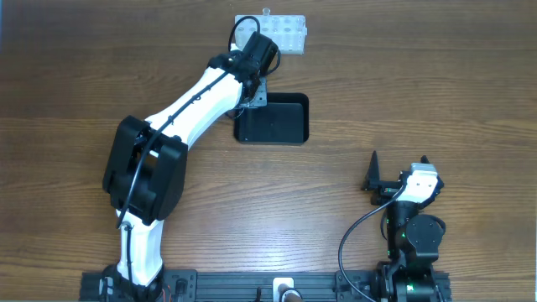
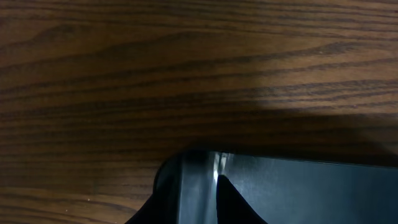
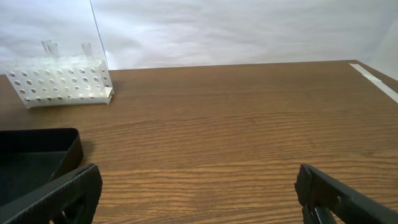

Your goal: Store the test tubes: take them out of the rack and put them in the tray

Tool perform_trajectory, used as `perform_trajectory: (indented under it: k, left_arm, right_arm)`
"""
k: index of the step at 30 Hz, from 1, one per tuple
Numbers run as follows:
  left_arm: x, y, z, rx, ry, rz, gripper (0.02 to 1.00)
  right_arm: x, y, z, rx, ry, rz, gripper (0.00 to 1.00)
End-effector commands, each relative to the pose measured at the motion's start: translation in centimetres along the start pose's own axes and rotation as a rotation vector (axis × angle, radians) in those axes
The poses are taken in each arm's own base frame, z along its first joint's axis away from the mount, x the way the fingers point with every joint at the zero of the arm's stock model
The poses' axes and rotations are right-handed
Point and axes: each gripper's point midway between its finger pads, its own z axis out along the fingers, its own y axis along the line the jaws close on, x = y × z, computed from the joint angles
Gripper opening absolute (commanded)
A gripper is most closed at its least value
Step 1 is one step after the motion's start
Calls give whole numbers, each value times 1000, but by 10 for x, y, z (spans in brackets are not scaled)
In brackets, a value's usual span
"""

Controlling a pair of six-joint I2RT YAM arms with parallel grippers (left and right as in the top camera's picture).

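Two arms are seen from above. The left claw [image 1: 252, 88] is held low over a corner on the left side of the black tray [image 1: 281, 126]. It is open only a little; it is covered by its own wrist from above and shows only at the picture edge in its own camera. A bright sliver is caught at that tray corner, too faint to be identified. Just past the tray's far edge, apart from it, the white rack [image 1: 284, 33] is set close to the far edge of the table [image 1: 436, 75], partly masked by the arm. Test tubes [image 3: 86, 48] are seen poking out of the rack, their count hard to settle. A broad stretch of wood is spread between the tray and the right claw [image 1: 399, 168], which is held well apart, its jaws spread wide with nothing gripped.
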Motion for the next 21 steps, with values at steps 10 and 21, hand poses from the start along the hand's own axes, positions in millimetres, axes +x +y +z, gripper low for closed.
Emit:
perform_trajectory:
  k: [10, 21]
  left_arm:
    - [-94, -15, -57, 7, -339, 91, 446]
    - [-200, -36, -123, 104, -760, 268, 531]
  right_arm:
    - [2, -1, 0, 7, 1, -1, 993]
    - [2, -1, 0, 7, 2, -1, 993]
